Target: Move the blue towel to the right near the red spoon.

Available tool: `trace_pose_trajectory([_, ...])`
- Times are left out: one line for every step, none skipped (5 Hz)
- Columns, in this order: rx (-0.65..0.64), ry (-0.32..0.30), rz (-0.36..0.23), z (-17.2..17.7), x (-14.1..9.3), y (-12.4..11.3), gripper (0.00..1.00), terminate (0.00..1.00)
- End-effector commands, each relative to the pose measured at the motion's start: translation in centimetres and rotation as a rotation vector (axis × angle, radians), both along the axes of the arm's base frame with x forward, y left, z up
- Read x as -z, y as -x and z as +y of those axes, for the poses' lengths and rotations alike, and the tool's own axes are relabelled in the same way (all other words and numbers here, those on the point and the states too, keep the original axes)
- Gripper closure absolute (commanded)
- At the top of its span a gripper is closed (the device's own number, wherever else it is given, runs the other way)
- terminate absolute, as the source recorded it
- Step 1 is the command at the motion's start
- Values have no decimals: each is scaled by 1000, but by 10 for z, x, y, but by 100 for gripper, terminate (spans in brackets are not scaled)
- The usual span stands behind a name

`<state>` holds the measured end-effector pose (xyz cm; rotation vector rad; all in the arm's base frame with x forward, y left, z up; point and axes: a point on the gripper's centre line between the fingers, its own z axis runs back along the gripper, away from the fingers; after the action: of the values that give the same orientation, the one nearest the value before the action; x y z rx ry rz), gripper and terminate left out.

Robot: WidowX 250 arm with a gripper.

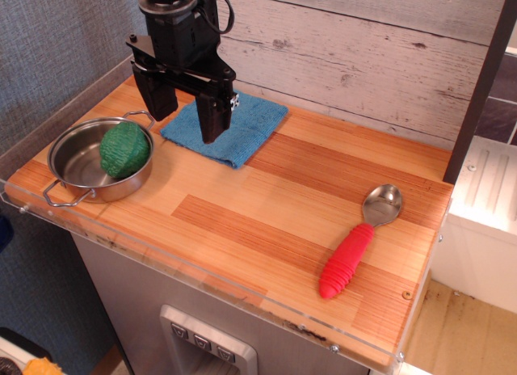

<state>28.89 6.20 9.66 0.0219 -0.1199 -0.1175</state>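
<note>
Gripper [185, 115] is at roughly 11 o'clock on the table [266, 197], pointing down, jaws spread wide with nothing between them. Left finger [157, 100] hangs over the bare wood between pot and towel, right finger [212, 116] sits in front of the towel's left half; can't tell from this angle whether either tip touches cloth or wood. Towel [242, 128] lies flat at about 12 o'clock, near the back wall [363, 60], rotated so one corner points toward the front edge; its left part is hidden behind the right finger. Spoon [355, 246] is at about 4 o'clock, well apart from the towel, lying diagonal: steel bowl toward the back right, red ribbed handle toward the front. Bare wood between towel and spoon. Pot [77, 161] sits at 9 o'clock, just beside the towel's left corner, handles at its back and front left. Green ball [124, 149] rests inside the pot against its right wall, top standing above the rim. Clear plastic lip [161, 266] runs along the table's front edge.
</note>
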Motion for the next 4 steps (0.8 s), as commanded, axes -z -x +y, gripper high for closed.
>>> trace_pose_trajectory([0,0,0,0,0,0,0,0])
trace_pose_trajectory([-30,-7,0,11,1,-27,0,0])
trace_pose_trajectory([-58,-17,-28,21,-2,-60,0,0])
trace_pose_trajectory([-58,-44,-61,29,-1,-85,0,0])
